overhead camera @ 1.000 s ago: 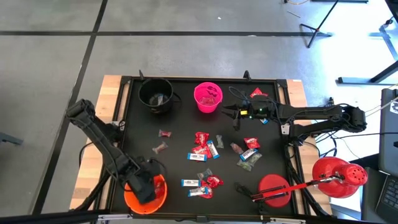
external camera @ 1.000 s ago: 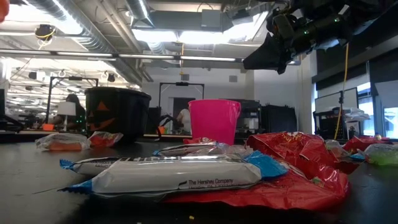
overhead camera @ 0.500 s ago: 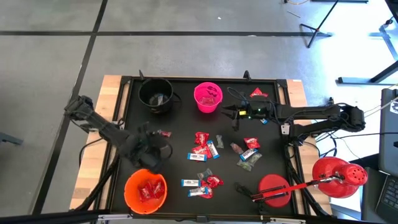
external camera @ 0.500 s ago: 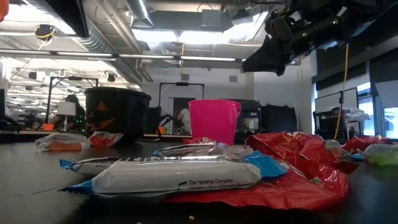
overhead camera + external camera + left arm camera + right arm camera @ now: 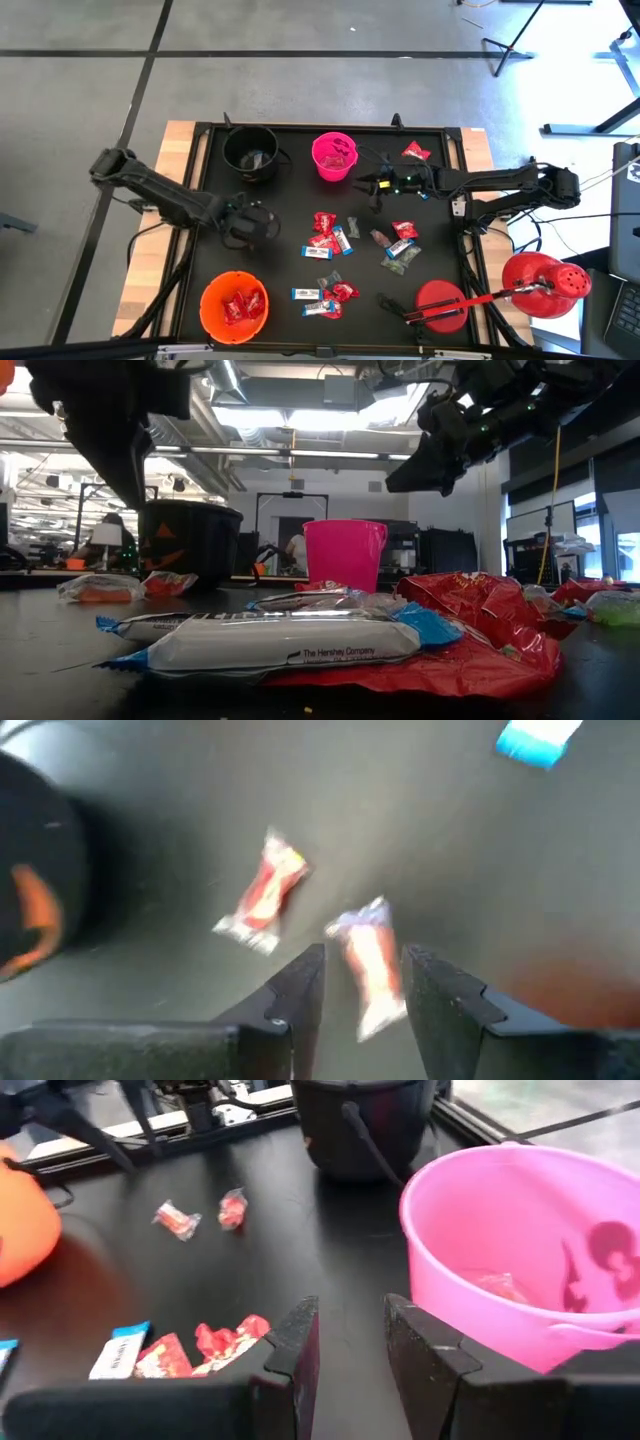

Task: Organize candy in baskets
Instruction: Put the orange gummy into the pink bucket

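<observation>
Two small red wrapped sweets [image 5: 262, 892] lie on the counter [image 5: 290, 215] near the black bucket [image 5: 250, 152]. Left claw [image 5: 362, 982] hangs narrowly parted over one—light, crinkly, slippery; pinch across its middle. Right claw [image 5: 348, 1342], slightly parted and empty, waits beside the pink bucket [image 5: 500, 1250].

Candy [image 5: 335, 240] lies scattered between upright black [image 5: 249, 152], pink [image 5: 334, 155], orange [image 5: 234, 307] baskets.

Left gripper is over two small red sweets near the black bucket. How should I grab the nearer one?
Grip the nearer sweet across its narrow middle, coming straight down. It lies flat, lengthwise in the gap between the open left gripper's fingers, so they already straddle its short width; the other sweet lies apart.
</observation>
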